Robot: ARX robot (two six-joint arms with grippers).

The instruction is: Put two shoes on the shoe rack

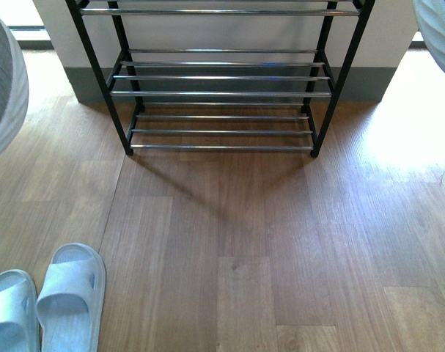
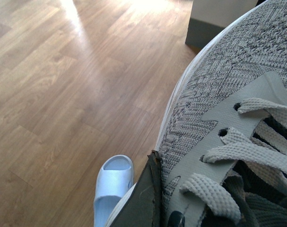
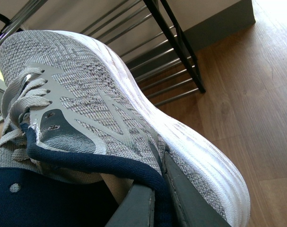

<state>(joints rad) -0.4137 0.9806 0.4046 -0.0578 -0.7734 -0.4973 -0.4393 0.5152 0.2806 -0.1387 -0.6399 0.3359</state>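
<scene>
- Grey knit fills both wrist views: each arm carries one sneaker of the pair, lifted clear of the floor.
- The left sneaker shows its toe, white sole edge and grey laces. In the front view it is a blurred grey shape at the left edge.
- The left tool shows only one dark finger, which lies against the outer side of that shoe near the lace eyelets. Its other finger is hidden, so the pinch can be read only from the shoe hanging off the ground.
- The right sneaker lies tilted, with its white sole turned toward the shoe rack and its navy collar close to the camera. In the front view it shows only as a pale curved edge in the upper right corner.
- The right tool is pressed together on that collar, with one grey finger inside the shoe's opening and the other outside against the knit heel.
- The shoe rack stands against the wall, straight ahead of the robot. The chrome bars of the tiers in view carry nothing.
- The pale blue slide sandals sit side by side on the floor at the lower left, toes pointing toward the rack and well apart from it.
- One of them shows below the left sneaker in the left wrist view.
- The floor is brown wood plank, with a bright patch of light to the right of the rack.
</scene>
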